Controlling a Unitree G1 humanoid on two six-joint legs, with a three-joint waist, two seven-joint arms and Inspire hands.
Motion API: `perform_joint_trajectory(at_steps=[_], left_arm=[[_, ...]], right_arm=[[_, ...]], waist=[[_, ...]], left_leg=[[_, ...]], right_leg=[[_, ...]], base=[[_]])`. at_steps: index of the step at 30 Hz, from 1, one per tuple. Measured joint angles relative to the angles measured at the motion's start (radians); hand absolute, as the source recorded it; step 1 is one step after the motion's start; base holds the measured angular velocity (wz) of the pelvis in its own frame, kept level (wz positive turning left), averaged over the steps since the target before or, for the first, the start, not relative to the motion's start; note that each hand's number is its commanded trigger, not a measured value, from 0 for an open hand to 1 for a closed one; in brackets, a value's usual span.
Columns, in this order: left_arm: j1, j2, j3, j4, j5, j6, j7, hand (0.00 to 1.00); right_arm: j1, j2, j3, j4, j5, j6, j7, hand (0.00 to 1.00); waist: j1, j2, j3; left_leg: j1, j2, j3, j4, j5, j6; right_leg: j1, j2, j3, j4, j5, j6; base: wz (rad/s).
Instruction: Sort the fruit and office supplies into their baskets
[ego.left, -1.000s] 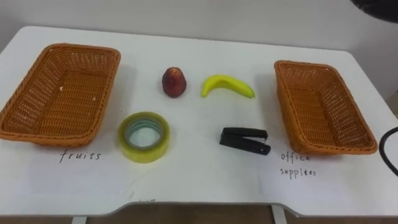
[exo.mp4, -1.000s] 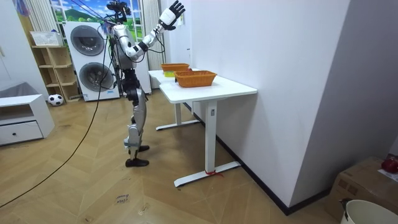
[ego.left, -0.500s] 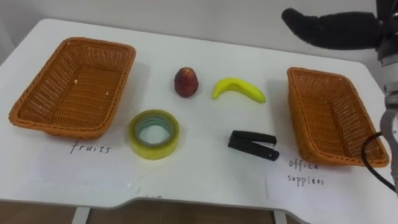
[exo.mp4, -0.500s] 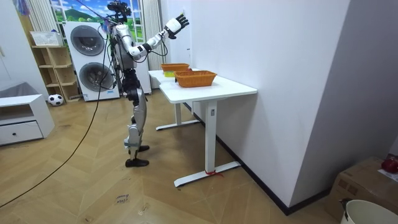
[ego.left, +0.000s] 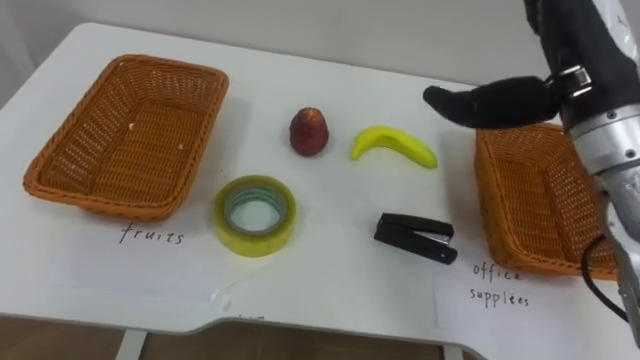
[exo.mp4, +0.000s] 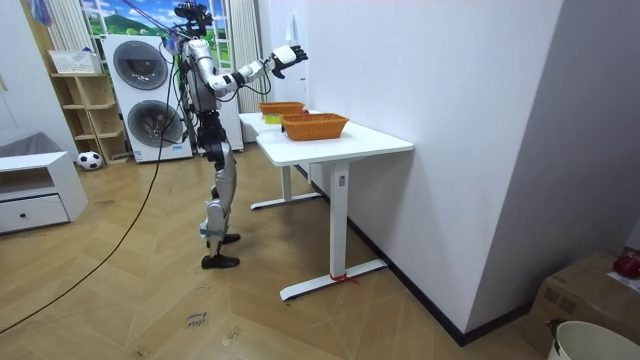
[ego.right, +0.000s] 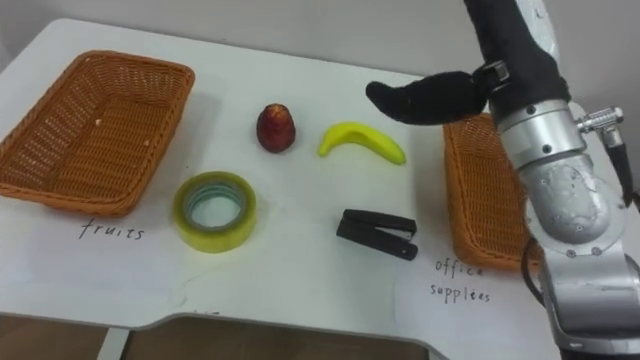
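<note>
Black rt hand (ego.left: 495, 102) outstretched, empty, midair

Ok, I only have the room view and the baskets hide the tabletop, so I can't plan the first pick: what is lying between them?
Observer: A red fruit, a banana, a tape roll and a black stapler, all on the table.
Operator: What's nearest the right basket?
Observer: The stapler, lying beside the right basket, apart from it.
Operator: Is the right hand holding anything?
Observer: No; the right hand is open and hovers above the table by that basket's far end.
</note>
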Motion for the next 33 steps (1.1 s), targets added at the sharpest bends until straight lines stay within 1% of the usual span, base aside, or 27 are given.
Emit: perform_joint_trajectory(at_steps=[3, 6, 10, 14, 19, 21, 24, 25, 29, 33], left_arm=[[-0.002, 0.002, 0.000, -0.014, -0.001, 0.001, -0.021, 0.00], [-0.007, 0.001, -0.003, -0.029, -0.009, 0.000, -0.038, 0.00], [-0.017, 0.002, -0.002, -0.028, -0.010, 0.000, -0.049, 0.00], [-0.019, 0.004, -0.002, -0.028, -0.009, 0.002, -0.053, 0.00], [-0.019, 0.004, -0.002, -0.028, -0.009, 0.016, -0.055, 0.00], [-0.019, 0.005, -0.002, -0.028, -0.007, 0.018, -0.056, 0.00], [-0.022, 0.010, -0.004, -0.030, -0.001, 0.026, -0.061, 0.00], [-0.025, 0.014, -0.004, -0.030, -0.002, 0.032, -0.062, 0.00], [-0.034, 0.030, -0.004, -0.030, -0.002, 0.039, -0.074, 0.00], [-0.036, 0.042, -0.004, -0.030, -0.001, 0.052, -0.079, 0.00]], right_arm=[[0.001, 0.000, 0.017, 0.007, -0.013, 0.002, 0.051, 0.00], [0.001, 0.000, 0.033, 0.018, -0.038, 0.007, 0.105, 0.00], [0.001, 0.000, 0.042, 0.033, -0.047, 0.037, 0.184, 0.00], [0.001, 0.000, 0.042, 0.035, -0.047, 0.052, 0.240, 0.00], [0.001, 0.000, 0.043, 0.035, -0.047, 0.086, 0.305, 0.00], [0.001, 0.000, 0.043, 0.035, -0.046, 0.091, 0.328, 0.00], [0.001, 0.000, 0.051, 0.048, -0.046, 0.103, 0.368, 0.00], [0.001, 0.000, 0.059, 0.071, -0.045, 0.107, 0.387, 0.00], [0.002, 0.000, 0.066, 0.110, -0.052, 0.147, 0.470, 0.00], [0.002, 0.000, 0.069, 0.111, -0.088, 0.157, 0.520, 0.00]], waist=[[0.001, 0.004, 0.0022], [0.004, 0.004, 0.0020], [0.008, 0.003, 0.0002], [0.008, 0.003, -0.0002], [0.012, 0.001, -0.0021], [0.012, 0.001, -0.0019], [0.015, 0.002, -0.0014], [0.014, -0.002, -0.0031], [0.018, -0.007, -0.0004], [0.019, -0.016, -0.0001]], left_leg=[[0.000, 0.000, 0.000, 0.001, 0.000, 0.000], [0.000, -0.001, 0.000, 0.002, 0.000, 0.000], [-0.004, -0.001, -0.006, 0.006, 0.000, 0.000], [-0.010, -0.002, -0.014, 0.009, 0.000, 0.000], [-0.011, -0.002, -0.019, 0.009, 0.000, 0.000], [-0.011, -0.001, -0.019, 0.010, 0.000, 0.000], [-0.010, -0.001, -0.021, 0.010, 0.000, 0.000], [-0.010, -0.001, -0.021, 0.011, 0.000, 0.000], [-0.011, -0.001, -0.025, 0.013, 0.000, 0.000], [-0.013, 0.000, -0.026, 0.012, 0.000, 0.000]], right_leg=[[0.000, 0.001, 0.002, 0.000, 0.000, 0.000], [0.001, 0.001, 0.004, 0.000, 0.000, 0.000], [0.002, 0.001, 0.003, 0.000, 0.000, 0.000], [0.001, 0.001, 0.001, 0.000, 0.000, 0.000], [0.001, 0.001, 0.001, 0.001, 0.000, 0.000], [0.001, 0.001, -0.001, 0.000, 0.000, 0.000], [0.003, 0.000, -0.002, 0.000, 0.000, 0.000], [0.003, 0.000, -0.001, 0.000, 0.000, 0.000], [0.004, -0.001, 0.000, 0.000, 0.000, 0.000], [0.001, 0.001, -0.002, 0.000, 0.000, 0.000]], base=[[0.00], [0.00], [0.02], [0.07], [0.02], [0.00], [0.00], [0.00], [0.00], [0.00]])
